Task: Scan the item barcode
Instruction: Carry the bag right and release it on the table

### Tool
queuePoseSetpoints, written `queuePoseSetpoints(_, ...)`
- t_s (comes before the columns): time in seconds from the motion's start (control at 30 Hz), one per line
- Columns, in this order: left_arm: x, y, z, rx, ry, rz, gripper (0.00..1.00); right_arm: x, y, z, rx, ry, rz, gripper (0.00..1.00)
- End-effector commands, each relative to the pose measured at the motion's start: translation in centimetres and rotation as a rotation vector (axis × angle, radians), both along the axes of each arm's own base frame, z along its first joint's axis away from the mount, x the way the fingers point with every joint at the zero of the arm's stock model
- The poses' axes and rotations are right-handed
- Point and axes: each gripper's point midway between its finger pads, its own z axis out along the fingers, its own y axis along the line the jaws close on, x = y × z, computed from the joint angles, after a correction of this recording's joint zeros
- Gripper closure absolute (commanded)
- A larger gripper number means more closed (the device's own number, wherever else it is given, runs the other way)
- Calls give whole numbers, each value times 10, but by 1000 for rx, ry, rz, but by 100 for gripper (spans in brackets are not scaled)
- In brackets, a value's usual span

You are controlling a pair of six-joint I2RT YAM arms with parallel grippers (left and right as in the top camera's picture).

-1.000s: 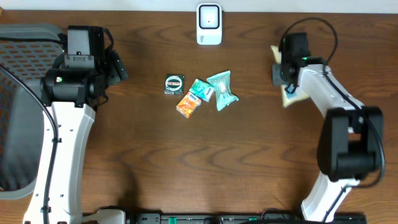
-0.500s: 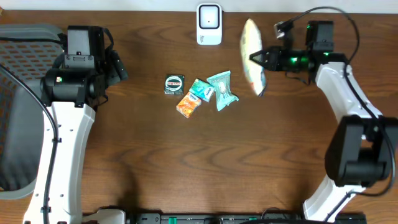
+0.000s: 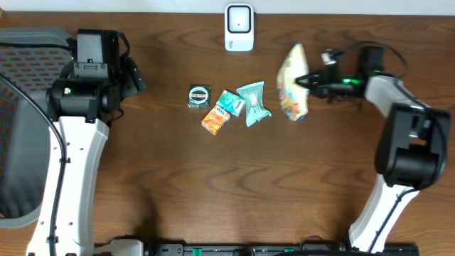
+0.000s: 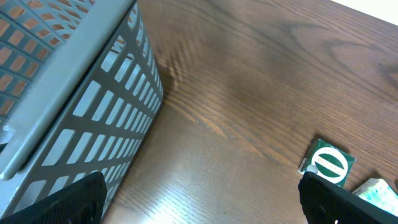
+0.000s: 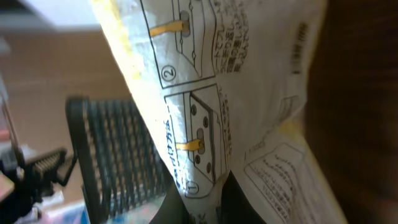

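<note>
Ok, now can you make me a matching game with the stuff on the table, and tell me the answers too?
Things:
1. white barcode scanner
2. yellow-and-white bag
3. orange packet
4. grey mesh basket

Places:
A. at the far left
B. pinched in the right gripper
C. right next to the teal packets
D. at the back, in the middle

Pairs: 1-D, 2-B, 3-C, 4-A.

Pale yellow-white packet [image 3: 292,92] (black printed diagrams), teal pouch [image 3: 253,104], seemingly orange sachet [image 3: 215,119]
</note>
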Motion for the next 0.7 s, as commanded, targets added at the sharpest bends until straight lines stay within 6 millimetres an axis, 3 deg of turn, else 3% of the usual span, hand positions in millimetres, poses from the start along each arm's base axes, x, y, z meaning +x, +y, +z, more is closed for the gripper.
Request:
queuePoseSetpoints(0.0, 0, 3, 0, 18, 7, 1, 2, 14, -59, -6, -114, 2, -155, 99)
queuePoseSetpoints(0.17, 0, 3, 0, 18, 7, 1, 2, 18, -118, -27, -291, 38, -304, 88)
queuePoseSetpoints(0.23, 0, 3, 0, 18, 7, 1, 2, 15, -130, -35, -343, 60, -326, 82)
queuePoseSetpoints(0.33, 0, 3, 0, 18, 7, 1, 2, 9, -147, -40, -442, 96, -333, 81)
queuePoseSetpoints(0.47, 0, 3, 0, 18, 7, 1, 2, 3, -172, -30, -591, 141, -320, 76)
queuePoseSetpoints(0.6, 0, 3, 0, 18, 7, 1, 2, -5, -199, -5, -788, 201, -302, 73)
queuePoseSetpoints(0.67, 0, 3, 0, 18, 7, 1, 2, -7, -203, 5, -829, 207, -292, 72)
